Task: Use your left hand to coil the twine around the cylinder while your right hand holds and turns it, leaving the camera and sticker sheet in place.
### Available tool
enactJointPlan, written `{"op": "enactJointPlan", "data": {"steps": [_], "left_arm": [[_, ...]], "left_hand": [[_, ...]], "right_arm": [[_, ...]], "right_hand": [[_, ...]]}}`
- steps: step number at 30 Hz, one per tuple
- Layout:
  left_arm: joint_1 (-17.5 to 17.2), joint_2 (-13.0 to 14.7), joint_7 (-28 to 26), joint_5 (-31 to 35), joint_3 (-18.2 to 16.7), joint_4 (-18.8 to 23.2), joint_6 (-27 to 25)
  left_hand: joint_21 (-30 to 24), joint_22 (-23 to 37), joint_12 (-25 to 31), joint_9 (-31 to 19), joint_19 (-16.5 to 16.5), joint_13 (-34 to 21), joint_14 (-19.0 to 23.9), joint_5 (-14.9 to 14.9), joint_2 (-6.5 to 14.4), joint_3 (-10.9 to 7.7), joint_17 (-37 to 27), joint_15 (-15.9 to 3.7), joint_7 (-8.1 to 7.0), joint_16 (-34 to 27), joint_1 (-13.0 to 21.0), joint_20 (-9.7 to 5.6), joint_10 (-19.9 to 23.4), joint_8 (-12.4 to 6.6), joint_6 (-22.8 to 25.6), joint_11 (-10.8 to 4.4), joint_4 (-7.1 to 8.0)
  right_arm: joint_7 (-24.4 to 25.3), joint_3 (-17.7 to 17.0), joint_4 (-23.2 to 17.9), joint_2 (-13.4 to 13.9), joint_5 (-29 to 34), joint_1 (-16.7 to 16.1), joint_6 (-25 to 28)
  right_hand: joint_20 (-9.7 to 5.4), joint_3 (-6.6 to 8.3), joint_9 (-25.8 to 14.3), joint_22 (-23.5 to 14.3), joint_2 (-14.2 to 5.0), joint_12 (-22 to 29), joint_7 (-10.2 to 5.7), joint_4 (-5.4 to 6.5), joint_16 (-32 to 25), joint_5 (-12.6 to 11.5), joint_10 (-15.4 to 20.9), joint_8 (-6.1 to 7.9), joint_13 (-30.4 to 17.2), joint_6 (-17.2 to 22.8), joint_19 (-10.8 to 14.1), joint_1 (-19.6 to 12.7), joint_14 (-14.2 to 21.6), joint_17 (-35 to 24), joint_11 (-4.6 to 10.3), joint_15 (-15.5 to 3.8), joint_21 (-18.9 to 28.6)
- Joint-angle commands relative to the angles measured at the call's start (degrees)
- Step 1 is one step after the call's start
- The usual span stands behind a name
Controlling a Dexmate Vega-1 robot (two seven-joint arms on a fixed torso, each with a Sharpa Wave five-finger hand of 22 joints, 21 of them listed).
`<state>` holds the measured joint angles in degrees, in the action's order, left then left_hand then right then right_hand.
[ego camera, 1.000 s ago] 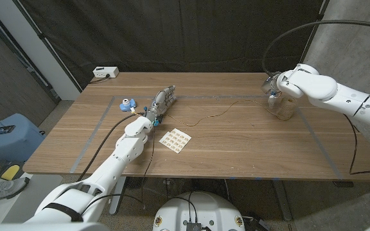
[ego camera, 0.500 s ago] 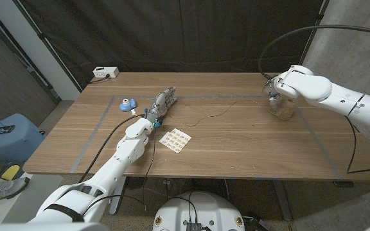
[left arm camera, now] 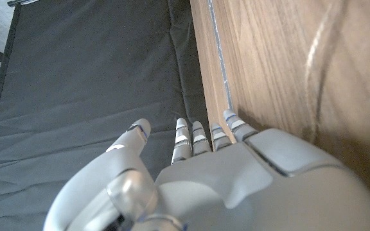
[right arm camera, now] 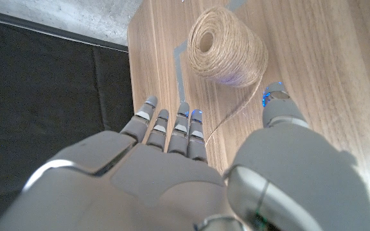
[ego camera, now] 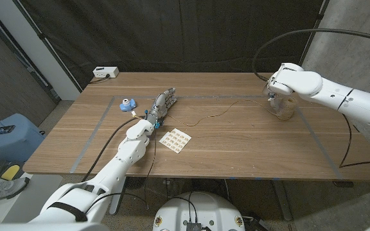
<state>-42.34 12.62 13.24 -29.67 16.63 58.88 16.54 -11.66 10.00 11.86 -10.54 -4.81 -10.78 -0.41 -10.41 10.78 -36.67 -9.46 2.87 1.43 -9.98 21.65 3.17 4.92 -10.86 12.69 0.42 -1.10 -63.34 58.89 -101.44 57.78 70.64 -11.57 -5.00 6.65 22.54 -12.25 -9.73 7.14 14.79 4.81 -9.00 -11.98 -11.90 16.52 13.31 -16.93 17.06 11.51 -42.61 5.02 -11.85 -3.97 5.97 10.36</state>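
Now the right hand (right arm camera: 172,167), fingers spread and empty, has moved in beside the twine-wound cylinder (right arm camera: 227,46) on the bench (ego camera: 249,144), not yet gripping; left hand (ego camera: 160,106) open near the loose twine (ego camera: 204,119).

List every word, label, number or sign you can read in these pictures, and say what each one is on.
No text can be read.
Sticker sheet: rows of small printed marks, too small to read.
Blue case on the floor left of the table: a pale mark on its lid, too blurred to read.
White box at the table's far left corner: no legible label.
Twine spool: no label visible.
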Motion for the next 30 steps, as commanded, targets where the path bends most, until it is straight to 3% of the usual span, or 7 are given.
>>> {"op": "enactJointPlan", "data": {"steps": [1,15,30], "left_arm": [[0.37,0.19,0.23,0.16,-0.23,2.17,0.88],[-0.98,0.79,-0.04,-0.26,-0.87,6.24,1.58],[-1.89,0.83,-0.24,-0.73,-1.68,7.02,2.03]], "left_hand": [[0.21,0.15,0.24,-0.20,-0.35,-0.30,0.11,-0.53,-0.09,0.01,-0.20,0.41,-0.08,-0.32,0.62,-0.02,0.40,-0.26,0.56,0.08,0.30],[0.21,0.15,0.31,-0.22,-0.38,-0.31,0.12,-0.55,-0.11,0.09,-0.20,0.49,0.09,-0.29,0.63,0.06,0.64,-0.13,0.60,-0.03,0.23],[0.16,0.15,0.37,-0.22,-0.53,-0.32,0.29,-0.61,-0.18,0.10,-0.16,0.51,0.12,-0.30,0.71,0.00,0.89,-0.09,0.68,-0.11,0.04]], "right_arm": [[-3.60,1.68,0.61,-1.84,1.06,1.74,-0.59],[-4.92,3.06,1.27,-2.51,2.54,2.36,-0.94],[-5.96,5.57,3.45,-3.35,4.75,3.57,-5.24]], "right_hand": [[-0.07,0.43,-0.21,-0.10,0.58,-0.08,0.38,-0.09,0.11,-0.21,-0.44,-0.02,-0.24,-0.22,-0.28,-0.25,-0.32,-0.13,-0.12,0.42,0.05],[-0.06,0.62,-0.30,-0.09,0.49,-0.36,0.74,-0.06,0.09,-0.30,-0.83,-0.19,-0.35,-0.72,-0.44,-0.40,-0.49,-0.14,-0.48,0.50,0.16],[0.41,0.73,-0.43,-0.10,0.56,-0.96,2.00,0.08,0.25,-0.43,-1.97,-0.86,-0.60,-2.71,-1.08,-0.29,-1.32,-0.18,-1.74,0.90,0.19]]}}
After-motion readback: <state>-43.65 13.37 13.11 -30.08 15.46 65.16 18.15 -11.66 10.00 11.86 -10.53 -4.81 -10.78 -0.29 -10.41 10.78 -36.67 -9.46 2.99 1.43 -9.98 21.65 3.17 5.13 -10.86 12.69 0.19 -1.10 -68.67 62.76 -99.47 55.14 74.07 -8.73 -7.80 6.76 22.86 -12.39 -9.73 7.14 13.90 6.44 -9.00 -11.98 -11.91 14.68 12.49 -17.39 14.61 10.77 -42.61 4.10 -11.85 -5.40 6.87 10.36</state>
